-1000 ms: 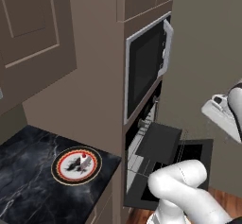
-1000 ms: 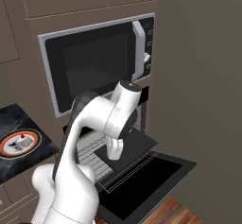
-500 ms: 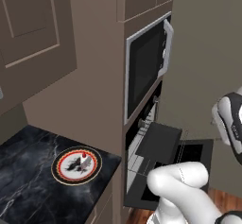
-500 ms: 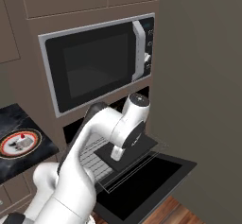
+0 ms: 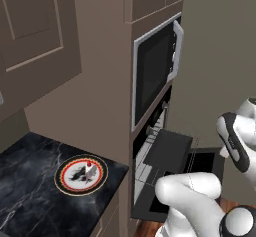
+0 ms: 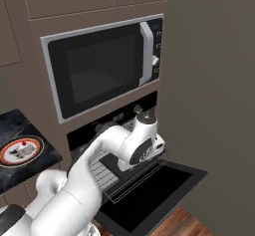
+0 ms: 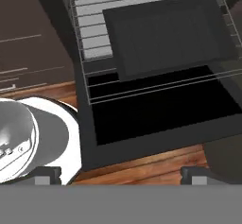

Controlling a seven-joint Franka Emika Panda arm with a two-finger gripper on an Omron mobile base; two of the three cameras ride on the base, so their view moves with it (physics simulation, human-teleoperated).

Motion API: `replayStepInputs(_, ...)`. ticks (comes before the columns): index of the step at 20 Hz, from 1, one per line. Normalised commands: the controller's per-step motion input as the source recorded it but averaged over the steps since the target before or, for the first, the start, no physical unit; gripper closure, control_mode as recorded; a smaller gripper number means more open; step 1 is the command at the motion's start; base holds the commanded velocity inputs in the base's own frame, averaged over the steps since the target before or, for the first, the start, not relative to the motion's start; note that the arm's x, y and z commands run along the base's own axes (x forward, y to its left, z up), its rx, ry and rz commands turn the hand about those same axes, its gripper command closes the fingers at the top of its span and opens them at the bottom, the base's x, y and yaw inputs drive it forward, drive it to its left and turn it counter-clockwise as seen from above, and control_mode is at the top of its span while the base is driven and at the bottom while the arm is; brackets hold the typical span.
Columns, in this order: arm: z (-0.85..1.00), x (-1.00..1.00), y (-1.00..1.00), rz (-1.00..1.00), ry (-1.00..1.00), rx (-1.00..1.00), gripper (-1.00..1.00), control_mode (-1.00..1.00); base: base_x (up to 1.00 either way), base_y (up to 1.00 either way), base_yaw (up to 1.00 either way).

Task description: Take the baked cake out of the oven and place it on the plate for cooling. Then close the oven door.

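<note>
Claw (image 7: 120, 173) hung spread and empty above the door (image 7: 160, 114); cake (image 6: 23, 143) plated, so I judged closing next.

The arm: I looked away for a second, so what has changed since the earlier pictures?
The arm's upper part swung rightwards over the oven door, nothing taken or released. The gripper stays open and empty. The baked cake stays on the plate; the door stays down, rack pulled out.
</note>
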Motion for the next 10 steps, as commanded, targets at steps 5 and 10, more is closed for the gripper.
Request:
replayStepInputs(5,-0.5,0.51,-0.4,-0.45,0.36,0.17,-1.0,-1.0,0.0,0.0,0.0)
replayStepInputs(10,-0.57,0.55,-0.49,-0.37,0.37,0.26,-1.0,-1.0,0.0,0.0,0.0)
